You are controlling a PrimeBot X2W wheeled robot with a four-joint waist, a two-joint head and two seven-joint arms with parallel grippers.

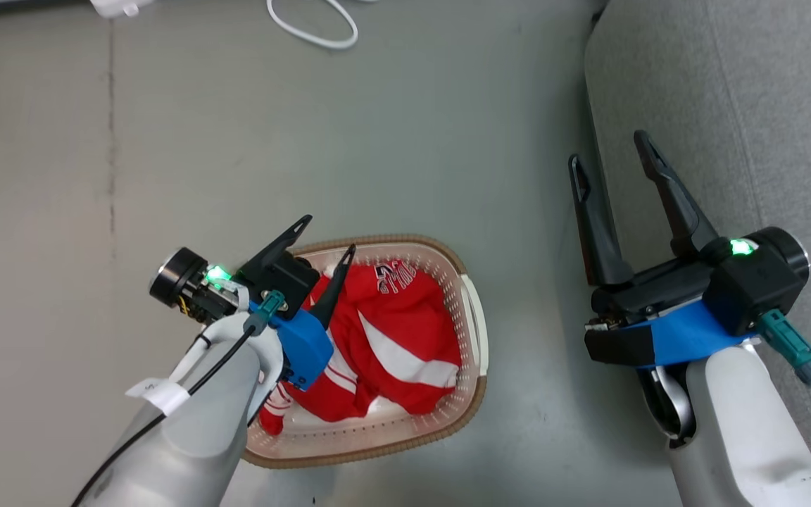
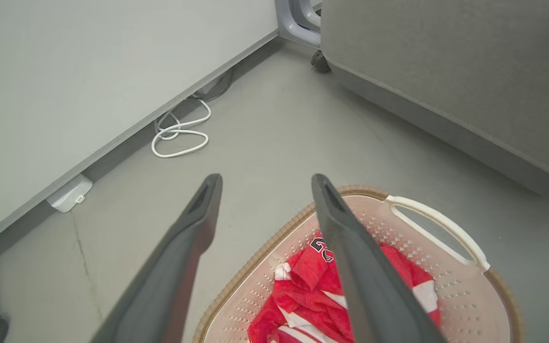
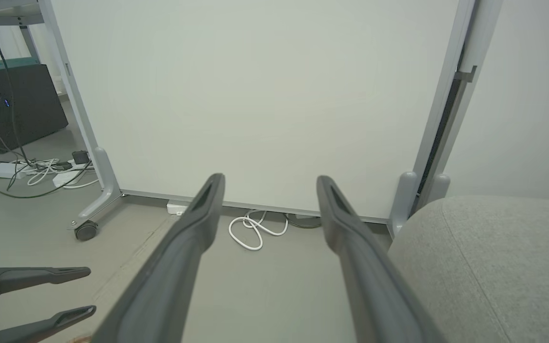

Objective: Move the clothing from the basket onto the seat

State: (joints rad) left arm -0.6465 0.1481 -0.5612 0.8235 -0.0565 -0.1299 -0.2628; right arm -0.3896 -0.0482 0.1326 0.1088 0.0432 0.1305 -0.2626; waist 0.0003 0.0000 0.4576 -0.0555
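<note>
The clothing [image 1: 395,341] is a red heap with white stripes and lettering, lying inside the cream basket [image 1: 405,239] on the floor. My left gripper [image 1: 328,236] hovers open over the basket's left rear rim, one finger above the red fabric and nothing between the fingers. In the left wrist view the open left gripper [image 2: 266,181] points past the basket [image 2: 439,224], with the clothing [image 2: 303,290] below the right-hand finger. My right gripper [image 1: 608,149] is open and empty at the left edge of the grey seat [image 1: 729,105]. The right wrist view has the right gripper [image 3: 269,181] beside the seat [image 3: 484,257].
A white cable [image 1: 314,28] lies looped on the grey floor by a pale partition panel [image 3: 255,95] on castors. The cable [image 2: 179,138] and a white power block [image 2: 67,195] sit at the panel's foot. My left gripper [image 3: 91,290] shows low left in the right wrist view.
</note>
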